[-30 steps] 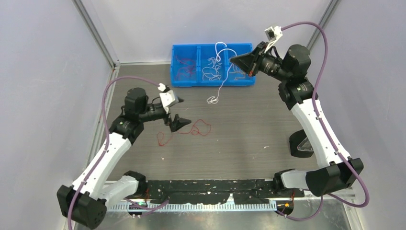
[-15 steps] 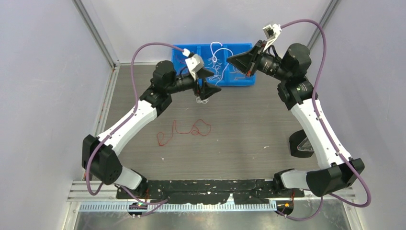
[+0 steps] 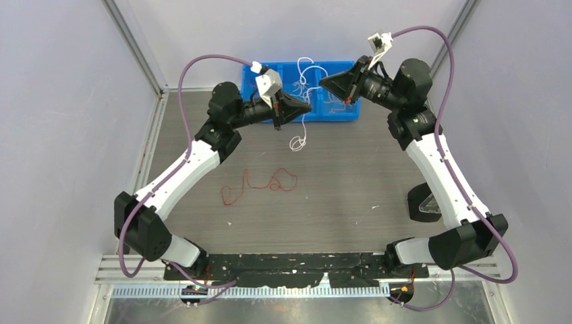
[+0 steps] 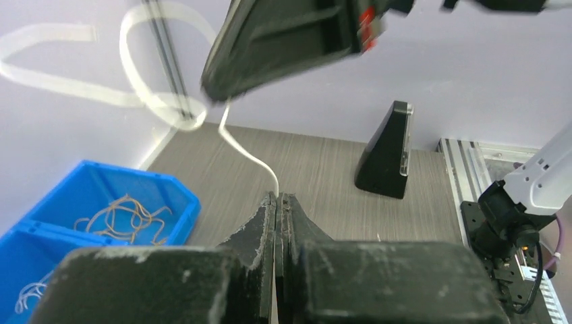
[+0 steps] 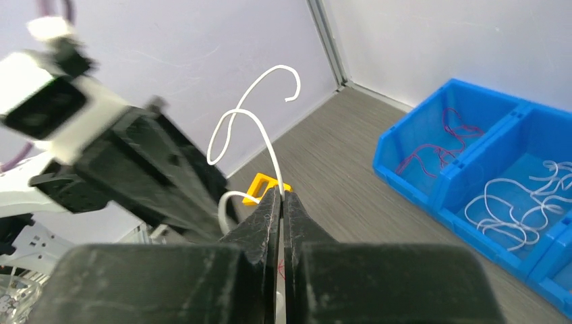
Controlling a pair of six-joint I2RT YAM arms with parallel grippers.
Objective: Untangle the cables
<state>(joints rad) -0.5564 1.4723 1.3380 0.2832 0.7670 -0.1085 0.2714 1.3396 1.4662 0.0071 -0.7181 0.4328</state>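
A white cable (image 3: 304, 125) hangs between my two grippers in front of the blue bin (image 3: 335, 116), and its lower end curls in the air. My left gripper (image 3: 309, 106) (image 4: 278, 196) is shut on this strand (image 4: 248, 154), which runs up to the right gripper's tip. My right gripper (image 3: 322, 82) (image 5: 280, 192) is shut on the same white cable (image 5: 264, 133), whose free end loops upward. A red cable (image 3: 260, 183) lies loose on the table. The bin (image 5: 411, 145) holds red (image 5: 442, 145), white (image 5: 512, 202) and yellow-orange (image 4: 125, 216) cables in separate compartments.
A black stand (image 3: 423, 202) (image 4: 388, 152) sits at the table's right edge. A small yellow block (image 5: 267, 184) shows on the table past my right fingertips. Metal frame posts and pale walls enclose the back and sides.
My left arm swung from beside the red cable on the table up to the bin's front and shut on the hanging white cable. The right arm barely moved.
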